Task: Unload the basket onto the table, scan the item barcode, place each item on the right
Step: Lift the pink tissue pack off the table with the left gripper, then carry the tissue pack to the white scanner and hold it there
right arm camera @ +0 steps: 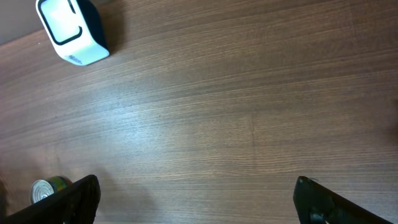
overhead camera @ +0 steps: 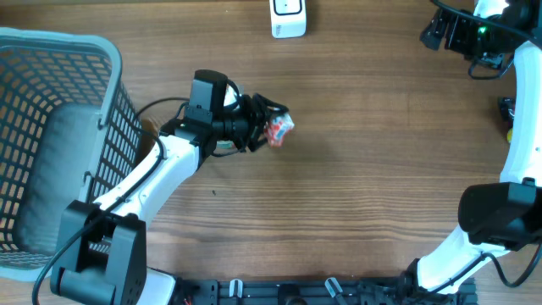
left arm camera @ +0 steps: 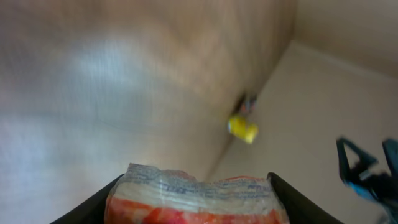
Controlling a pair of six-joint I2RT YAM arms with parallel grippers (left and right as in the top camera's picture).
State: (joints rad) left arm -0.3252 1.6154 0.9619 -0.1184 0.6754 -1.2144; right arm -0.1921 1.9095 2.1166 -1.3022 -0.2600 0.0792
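Note:
The item is a clear packet with red and white print [overhead camera: 280,129], held above the table near its middle, with my left gripper [overhead camera: 271,127] shut on it. In the left wrist view the packet [left arm camera: 196,198] fills the gap between the two dark fingers, its crimped top edge upward. No barcode is visible on it. The white scanner [overhead camera: 288,17] stands at the table's far edge, also seen upper left in the right wrist view as the scanner [right arm camera: 71,34]. My right gripper [overhead camera: 440,30] hovers at the far right, and this gripper [right arm camera: 196,205] is open, with bare wood between its fingers.
A grey mesh basket [overhead camera: 59,40] stands at the left side of the table. A small tin can [right arm camera: 46,190] sits on the wood at the lower left of the right wrist view. A yellow object [left arm camera: 242,129] lies at the table's right edge.

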